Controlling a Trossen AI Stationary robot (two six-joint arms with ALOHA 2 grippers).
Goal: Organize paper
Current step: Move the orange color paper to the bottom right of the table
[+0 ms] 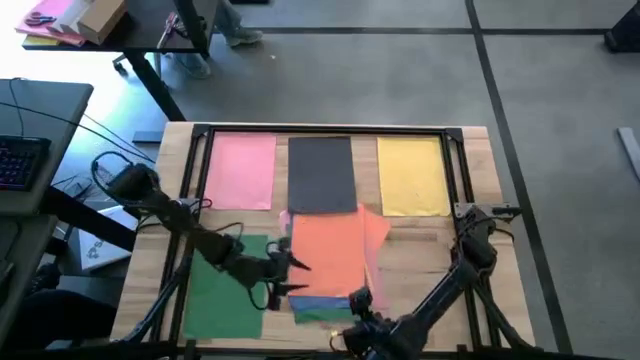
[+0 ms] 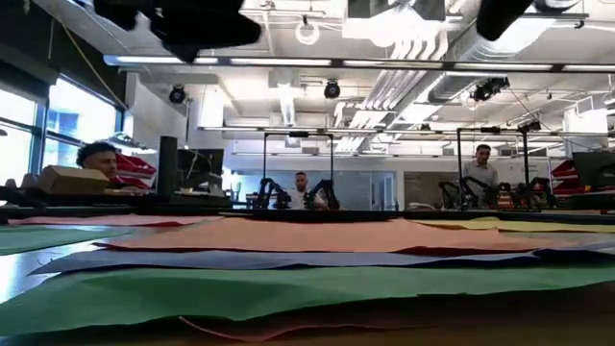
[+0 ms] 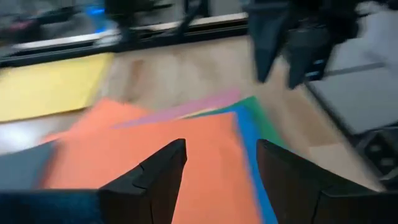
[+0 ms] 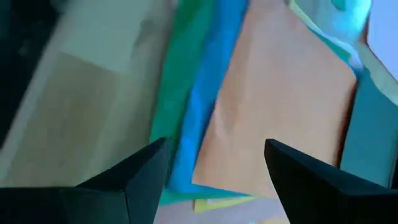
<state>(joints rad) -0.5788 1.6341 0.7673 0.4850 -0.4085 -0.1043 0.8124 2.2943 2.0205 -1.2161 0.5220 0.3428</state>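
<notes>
On the wooden worktop [image 1: 420,265], seen from above, a green sheet [image 1: 225,285] lies flat at about 8 o'clock from the middle. Above it, at 11 o'clock, a pink sheet [image 1: 240,170] sits squarely inside the black frame [image 1: 325,128]. The left arm reaches in from 9 o'clock across the green sheet, and the left gripper [image 1: 285,275] hangs at the left edge of the central pile; in its wrist view the jaws stand apart with nothing between them, over the orange sheet [image 3: 155,146].

At the centre the pile is fanned: the orange sheet [image 1: 325,250] on top, a blue sheet [image 1: 320,300] and a second green one [image 1: 325,313] poking out at 6 o'clock, with slivers of pink at the pile's 12 and 3 o'clock edges. A dark grey sheet [image 1: 320,172] lies at 12 o'clock, its near edge lying over the orange.

The right arm comes in from 4 o'clock, and the right gripper [image 1: 358,303] hovers at the pile's 5 o'clock corner, jaws spread and empty over the blue and orange edges [image 4: 280,99]. A yellow sheet [image 1: 412,175] lies at 1 o'clock.

Beyond the worktop at 10 o'clock, a dark desk carries a pink-and-yellow bundle [image 1: 50,20] and a cardboard box [image 1: 100,18]; a keyboard [image 1: 20,160] sits at 9 o'clock
</notes>
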